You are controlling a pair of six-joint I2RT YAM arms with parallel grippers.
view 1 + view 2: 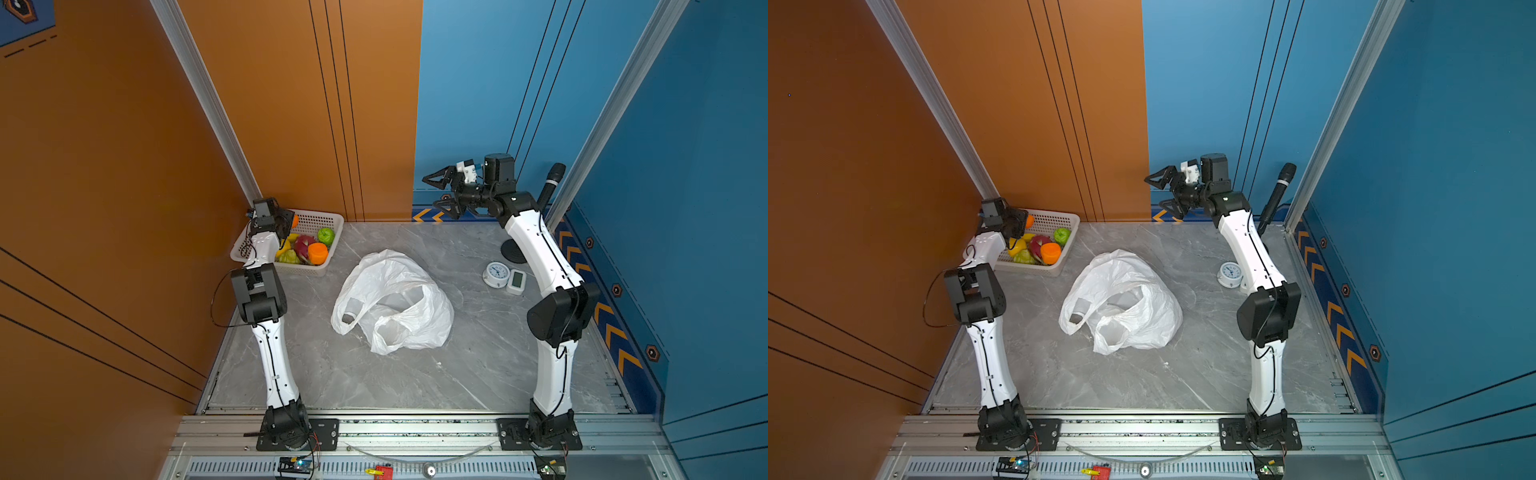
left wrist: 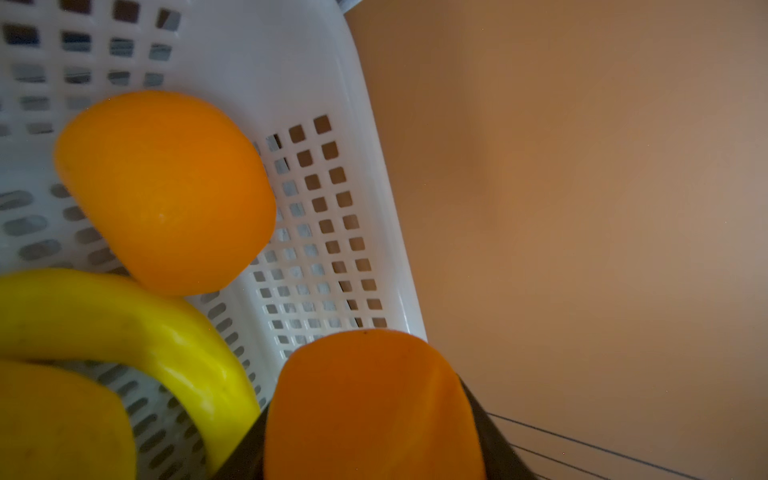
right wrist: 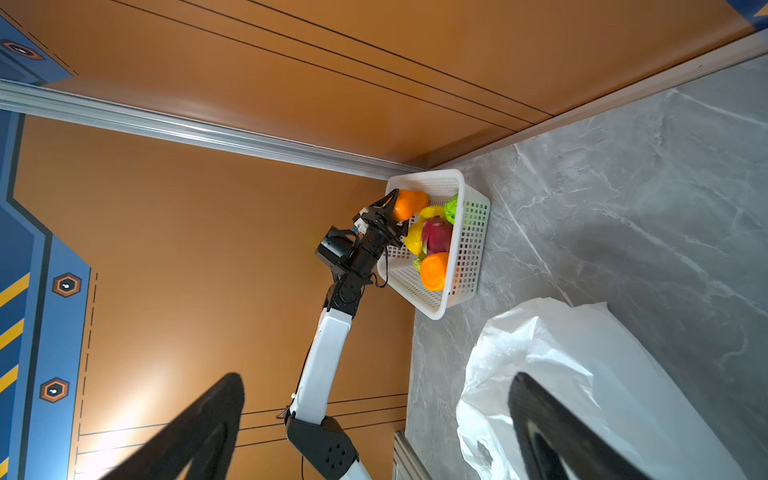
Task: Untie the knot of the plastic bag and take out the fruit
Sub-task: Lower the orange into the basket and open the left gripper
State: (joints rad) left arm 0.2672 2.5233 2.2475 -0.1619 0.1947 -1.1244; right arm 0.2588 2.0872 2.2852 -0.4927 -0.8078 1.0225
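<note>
Left jaws are clamped on an orange fruit, about half closed around it. In the left wrist view you can see one of the dark fingers pressed against its side. You've got it held up over the back part of the white basket, above the rest of the pile.

Below those jaws and out to their right, inside the basket, sit the banana, a yellow piece, the dragon fruit, a yellow-green piece, a loose orange one and the round green one.

Right jaws are spread as wide as they go with nothing between them. You can see both black fingers far apart in the right wrist view. They hang high up near the back wall, touching nothing.

The plastic bag lies crumpled on the table, roughly between the two sets of jaws. It's well below the right jaws and nearer the arm bases, and well off to the right of the left jaws. Neither set touches it. Its handle loops lie slack and apart from each other, not tied together. I can't tell whether anything sits inside.

A small round clock stands on the table below the right jaws, beyond the bag's right side.
</note>
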